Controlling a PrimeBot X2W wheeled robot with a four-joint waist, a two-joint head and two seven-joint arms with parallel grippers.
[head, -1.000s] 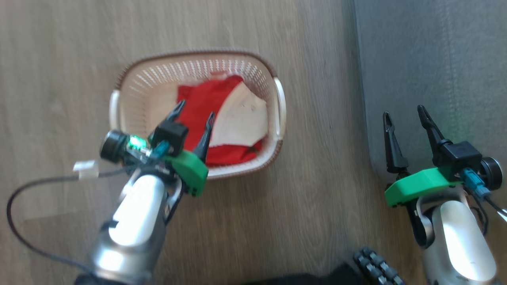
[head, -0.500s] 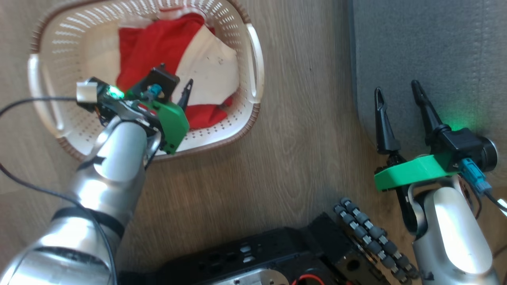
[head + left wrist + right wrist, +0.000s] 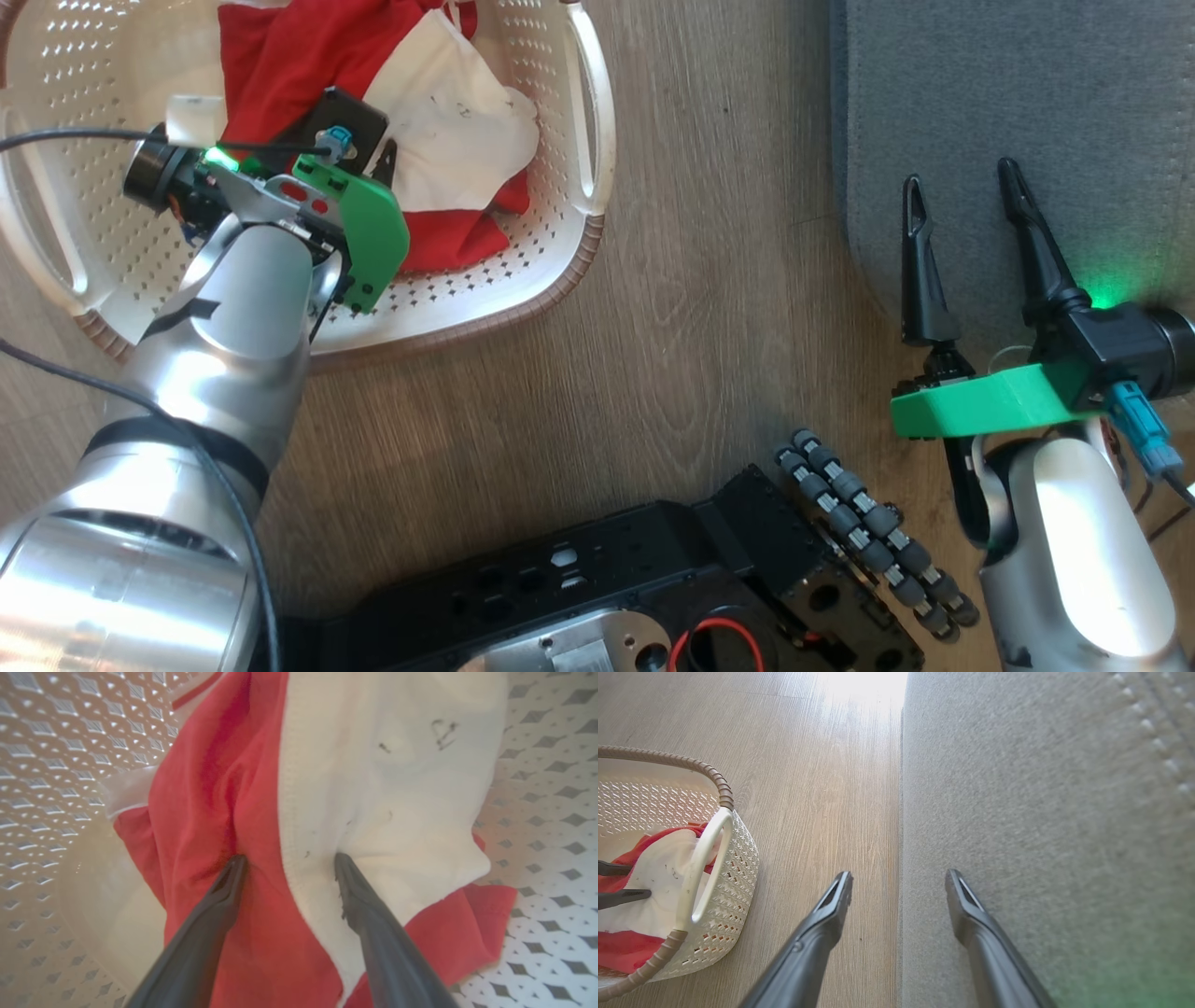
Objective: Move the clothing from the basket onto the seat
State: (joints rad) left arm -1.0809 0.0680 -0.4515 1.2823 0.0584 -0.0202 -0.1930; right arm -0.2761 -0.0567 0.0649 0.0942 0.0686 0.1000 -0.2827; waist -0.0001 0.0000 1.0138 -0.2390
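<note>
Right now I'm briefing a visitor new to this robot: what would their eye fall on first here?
The red and white clothing heaped in the cream perforated basket, at the head view's upper left, stands out most. The left gripper stands open in the basket, one tip at the red fabric, one at the white. At the right, the right gripper hangs open over the edge of the grey seat.
</note>
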